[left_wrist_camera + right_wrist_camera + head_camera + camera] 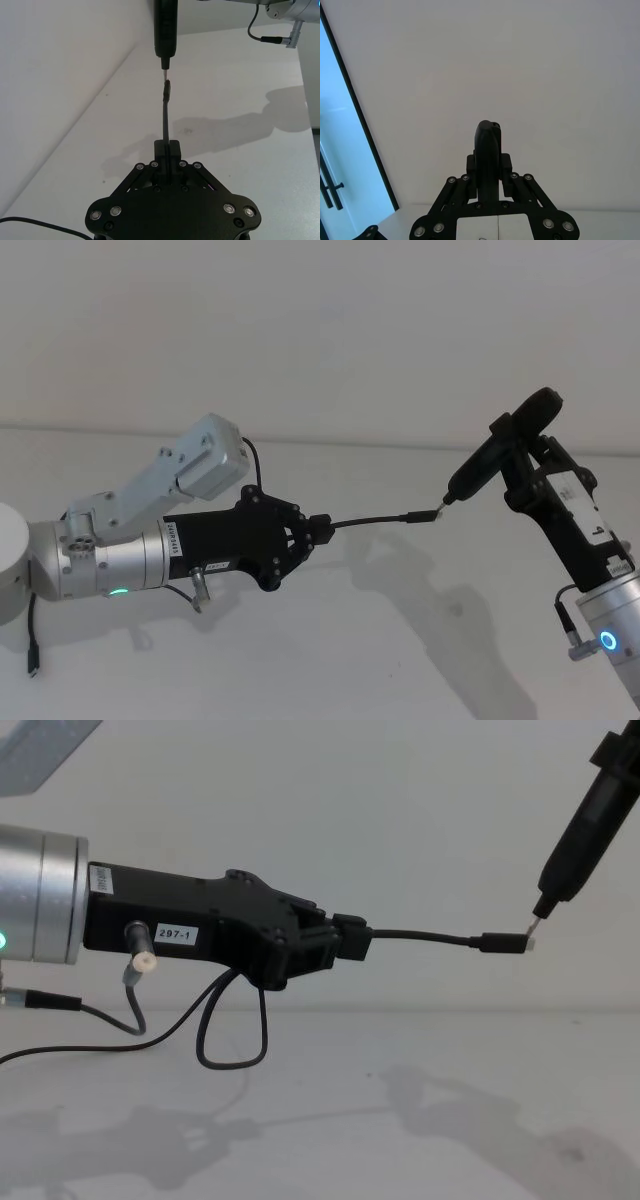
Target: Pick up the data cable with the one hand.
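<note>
My left gripper, black with a "297-1" label, is shut on the data cable and holds it above the table. The cable sticks out straight from the fingers to its small plug. The plug's end sits right at the thin metal tip of a slim dark pointed tool. My right gripper is shut on that tool, raised at the right. A slack black loop hangs under the left gripper.
The white table lies below both arms, with a plain white wall behind. A short wire with a silver connector hangs from the left wrist. A thin black lead dangles at the far left.
</note>
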You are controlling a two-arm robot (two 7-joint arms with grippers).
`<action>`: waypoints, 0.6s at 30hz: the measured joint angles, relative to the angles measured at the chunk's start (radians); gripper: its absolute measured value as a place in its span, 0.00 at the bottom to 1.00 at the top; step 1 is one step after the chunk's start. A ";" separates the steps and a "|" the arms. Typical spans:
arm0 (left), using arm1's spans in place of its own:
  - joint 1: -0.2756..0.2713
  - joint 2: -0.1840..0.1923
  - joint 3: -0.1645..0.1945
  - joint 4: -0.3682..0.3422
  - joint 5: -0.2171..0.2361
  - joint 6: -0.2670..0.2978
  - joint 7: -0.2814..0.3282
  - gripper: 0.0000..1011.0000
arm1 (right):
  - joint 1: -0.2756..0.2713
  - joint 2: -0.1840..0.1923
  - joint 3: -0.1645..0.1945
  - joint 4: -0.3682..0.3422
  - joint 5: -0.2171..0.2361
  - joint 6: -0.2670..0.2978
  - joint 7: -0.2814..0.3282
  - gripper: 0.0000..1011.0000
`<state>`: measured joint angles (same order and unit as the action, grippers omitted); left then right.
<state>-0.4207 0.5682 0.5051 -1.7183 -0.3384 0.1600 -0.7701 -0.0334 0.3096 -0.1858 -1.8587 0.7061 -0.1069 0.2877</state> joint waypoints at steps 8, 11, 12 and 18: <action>0.000 0.000 0.000 0.000 0.000 0.000 0.000 0.05 | -0.006 0.008 -0.001 -0.009 -0.004 0.005 -0.008 0.27; 0.000 0.000 0.000 0.000 0.000 0.000 0.000 0.05 | -0.007 0.010 -0.002 -0.011 -0.006 0.006 -0.009 0.27; 0.000 0.000 0.000 0.000 0.000 0.000 0.000 0.05 | -0.008 0.010 -0.002 -0.011 -0.007 0.007 -0.010 0.27; 0.000 0.000 0.000 0.000 0.000 0.000 0.000 0.05 | -0.009 0.012 -0.002 -0.014 -0.009 0.008 -0.013 0.27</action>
<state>-0.4206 0.5681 0.5051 -1.7183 -0.3384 0.1600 -0.7701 -0.0428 0.3221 -0.1878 -1.8724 0.6971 -0.0994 0.2747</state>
